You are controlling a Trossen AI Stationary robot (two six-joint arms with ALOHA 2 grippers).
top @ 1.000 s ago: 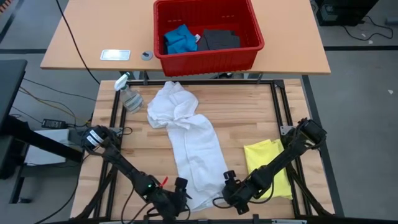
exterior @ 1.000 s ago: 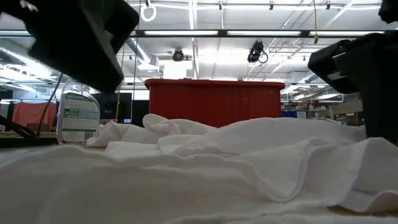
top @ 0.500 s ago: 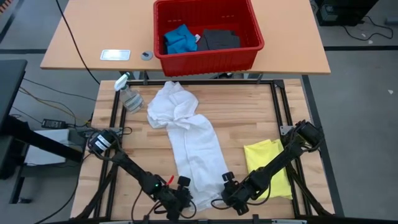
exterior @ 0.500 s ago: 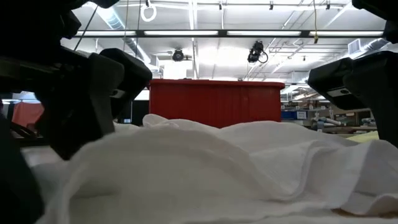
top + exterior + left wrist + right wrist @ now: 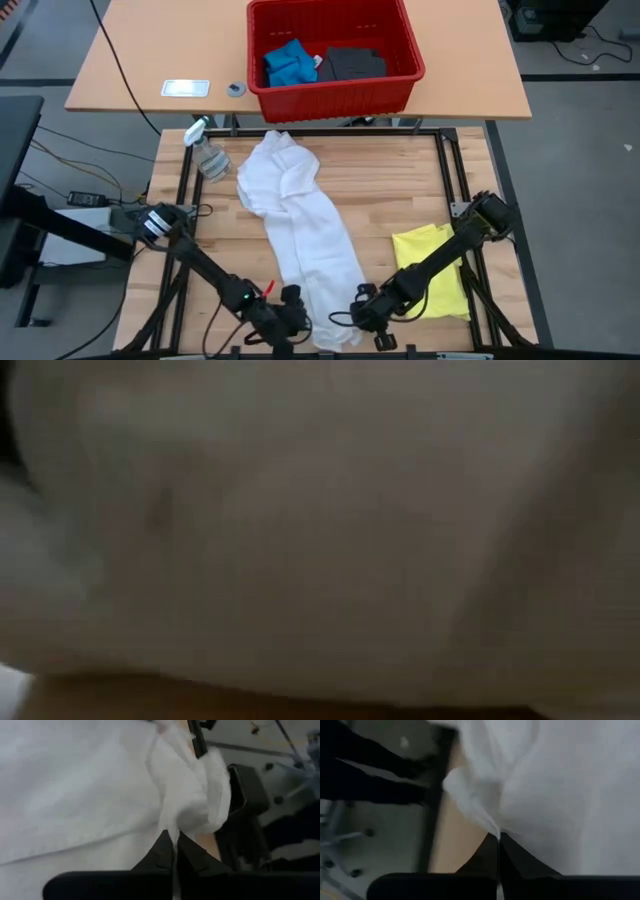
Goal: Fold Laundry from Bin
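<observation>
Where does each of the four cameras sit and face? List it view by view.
High: overhead, slanting down; both dark arms, red plastic bin, long white cloth shirt.
Low: table height; white cloth fills it, no arm visible.
Left wrist: left end effector shut on the shirt's hem.
Right wrist: right end effector shut on that hem too.
All four views share the shirt.

Even, bright light overhead; close views soft and smeared.
The high view is evenly lit and crisp, with only faint shadows under the red bin (image 5: 333,52) at top centre and no glare on the bench (image 5: 400,190). The low view is filled by the white shirt (image 5: 320,520), dim, greyish and wholly out of focus. Both wrist views are blurred, the cloth bright and nearly washed out, the dark fingers (image 5: 165,855) at the bottom edge soft.
</observation>
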